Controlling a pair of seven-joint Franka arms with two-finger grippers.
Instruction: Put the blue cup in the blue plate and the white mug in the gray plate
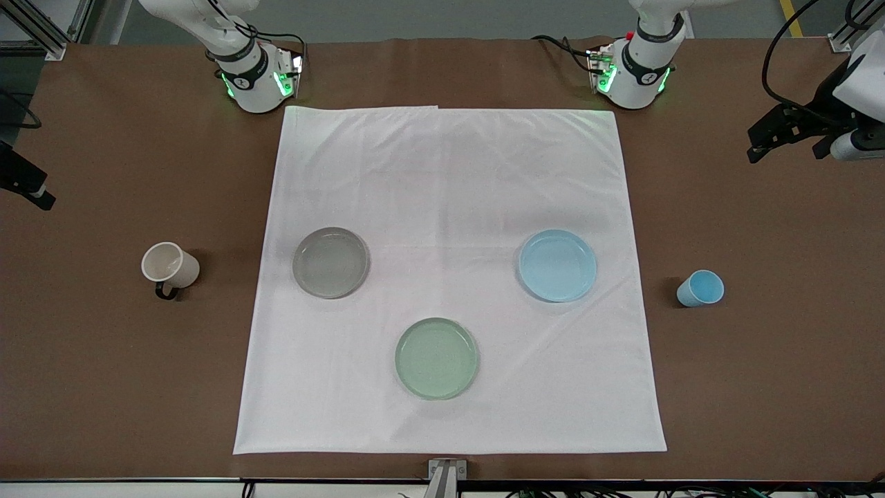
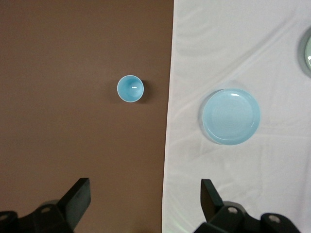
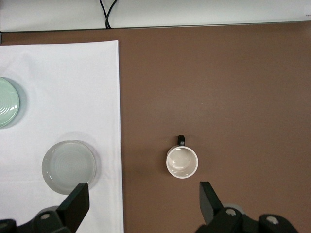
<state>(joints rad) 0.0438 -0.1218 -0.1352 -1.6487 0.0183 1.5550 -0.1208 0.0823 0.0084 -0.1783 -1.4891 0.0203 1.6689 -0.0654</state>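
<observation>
The blue cup (image 1: 700,288) (image 2: 130,89) stands upright on the brown table, off the cloth, toward the left arm's end. The blue plate (image 1: 558,265) (image 2: 231,116) lies empty on the cloth beside it. The white mug (image 1: 169,265) (image 3: 182,161) stands upright on the brown table toward the right arm's end, with its black handle toward the front camera. The gray plate (image 1: 330,262) (image 3: 68,167) lies empty on the cloth beside it. My left gripper (image 2: 145,191) is open and empty, high over the cloth's edge. My right gripper (image 3: 143,196) is open and empty, high over the table beside the mug.
A pale green plate (image 1: 437,358) lies empty on the cloth, nearer to the front camera than the other two plates. The white cloth (image 1: 449,173) covers the middle of the brown table (image 1: 104,380).
</observation>
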